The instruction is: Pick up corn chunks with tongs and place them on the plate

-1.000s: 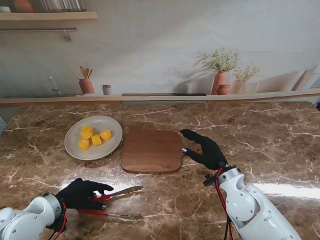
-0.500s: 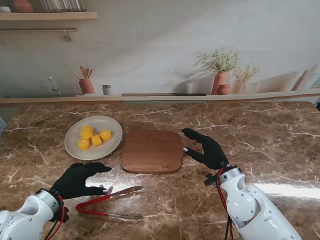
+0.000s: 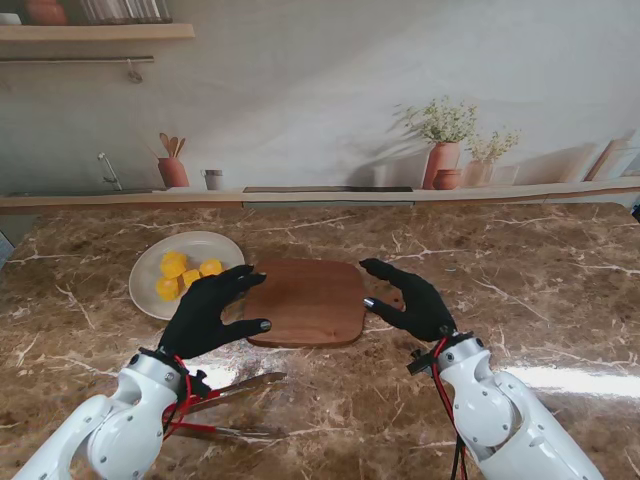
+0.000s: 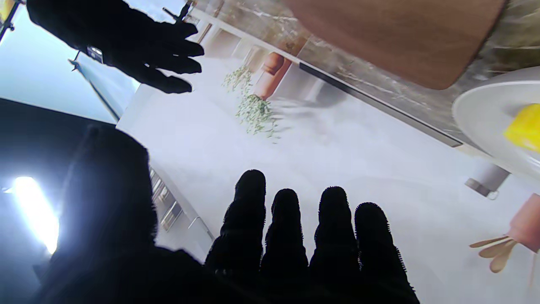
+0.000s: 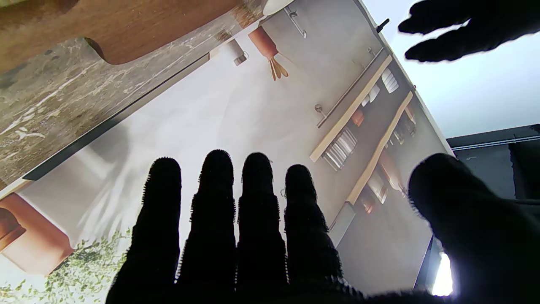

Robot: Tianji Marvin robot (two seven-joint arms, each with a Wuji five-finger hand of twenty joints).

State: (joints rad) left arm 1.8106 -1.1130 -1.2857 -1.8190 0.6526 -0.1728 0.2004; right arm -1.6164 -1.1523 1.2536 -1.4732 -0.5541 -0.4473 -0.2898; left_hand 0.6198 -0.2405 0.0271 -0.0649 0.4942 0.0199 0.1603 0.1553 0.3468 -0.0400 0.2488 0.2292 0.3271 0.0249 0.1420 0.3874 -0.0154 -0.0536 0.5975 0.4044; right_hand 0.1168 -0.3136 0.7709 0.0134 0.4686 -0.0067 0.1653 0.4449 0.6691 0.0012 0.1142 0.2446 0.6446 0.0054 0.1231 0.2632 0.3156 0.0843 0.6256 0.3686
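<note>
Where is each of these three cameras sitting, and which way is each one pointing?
Stand camera: above the shoulders, looking down at the table; shows both arms, left hand, right hand.
Left wrist camera: looks along the left hand's fingers towards the back wall.
Right wrist camera: looks along the right hand's fingers at the wall.
All three share the cutting board.

corn chunks [image 3: 183, 273] on plate [image 3: 150, 262]; tongs [image 3: 222, 392] on table; hands empty

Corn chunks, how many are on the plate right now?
4 corn chunks show, clustered mid-plate: one farther from me, one left, one middle, one right beside the left hand, which may hide more.
</note>
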